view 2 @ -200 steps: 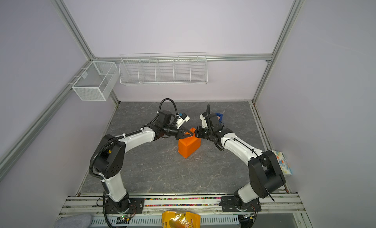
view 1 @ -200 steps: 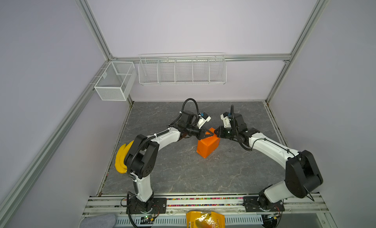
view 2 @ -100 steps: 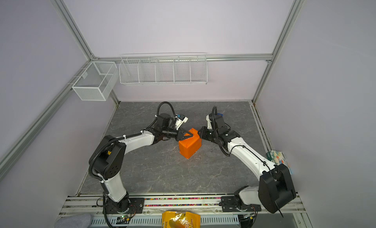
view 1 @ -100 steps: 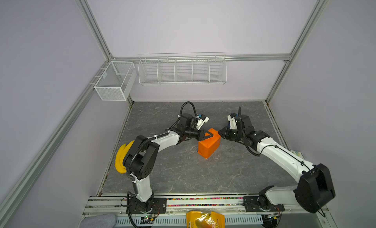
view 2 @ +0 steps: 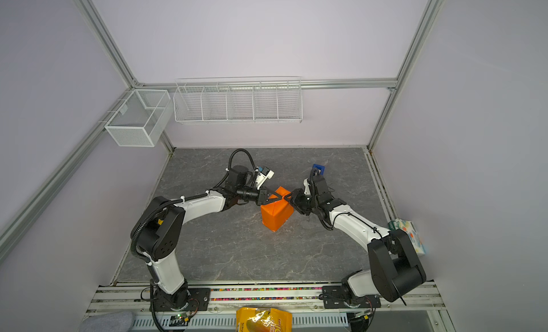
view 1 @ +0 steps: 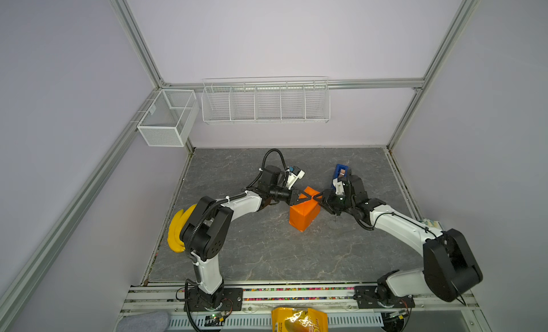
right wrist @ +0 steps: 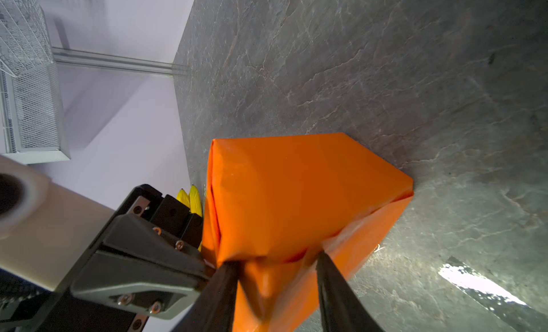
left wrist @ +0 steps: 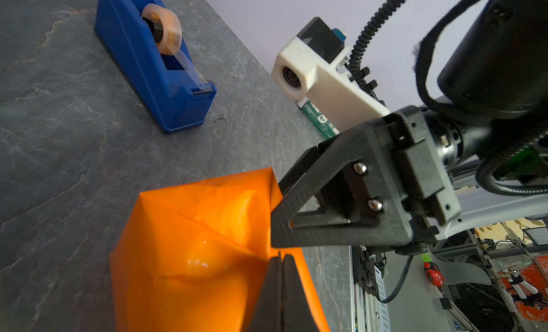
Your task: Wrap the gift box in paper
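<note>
**Inspector:** Where was the paper found?

**Examiner:** The orange paper stood about the middle of the grey table, folded up into a box-shaped parcel. The gift box was wholly covered by it. No part of the box could be seen.

**Inspector:** State of the left gripper?

**Examiner:** The left gripper extended from the left to the far top edge of the parcel. Its fingers were pressed together with hardly a line of light between them. Their tips rested on a creased fold of the paper. Whether any paper was nipped between them could not be told.

**Inspector:** And the right gripper?

**Examiner:** The right gripper extended from the right, and its tips lay just beside those of the left gripper over the parcel's top. Its fingers stood clearly apart, with the folded end of the parcel between them. Both tips touched the paper at the upper edge of that end.

**Inspector:** Anything else on the bench?

**Examiner:** A blue tape dispenser stood on the table beyond the parcel and a little to its right. It was just beyond the right gripper and apart from the paper. Bananas lay at the left edge of the table, partly hidden by the left arm. A yellow snack bag lay off the table, past its near edge.
</note>
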